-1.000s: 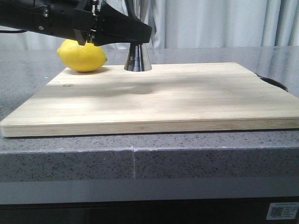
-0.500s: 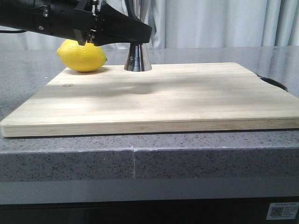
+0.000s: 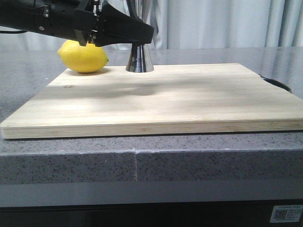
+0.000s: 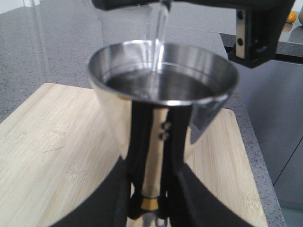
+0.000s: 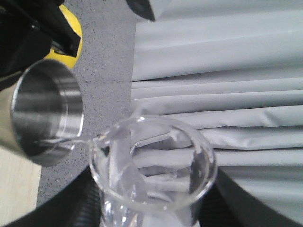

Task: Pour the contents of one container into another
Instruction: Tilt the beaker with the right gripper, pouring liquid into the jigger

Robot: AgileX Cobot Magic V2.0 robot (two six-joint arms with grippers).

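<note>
— Left gripper (image 4: 149,208): what is held?
— Shiny steel hourglass jigger (image 4: 163,94), clamped at its waist above the pale wooden board (image 3: 156,97).
— Right gripper (image 5: 151,213)?
— Small clear glass beaker (image 5: 151,163) is gripped, tilted; liquid is streamed into the jigger.

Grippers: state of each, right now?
Left gripper: shut on the jigger at its waist.
Right gripper: shut on the beaker, tilted and pouring.

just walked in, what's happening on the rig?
Mid-pour. The right gripper holds the glass beaker tipped, and a thin stream of clear liquid runs from its lip into the steel jigger. The left gripper grips the jigger at its waist, base above the wooden board. The jigger's upper cup is already fairly full. A lemon sits at the board's back left edge.
</note>
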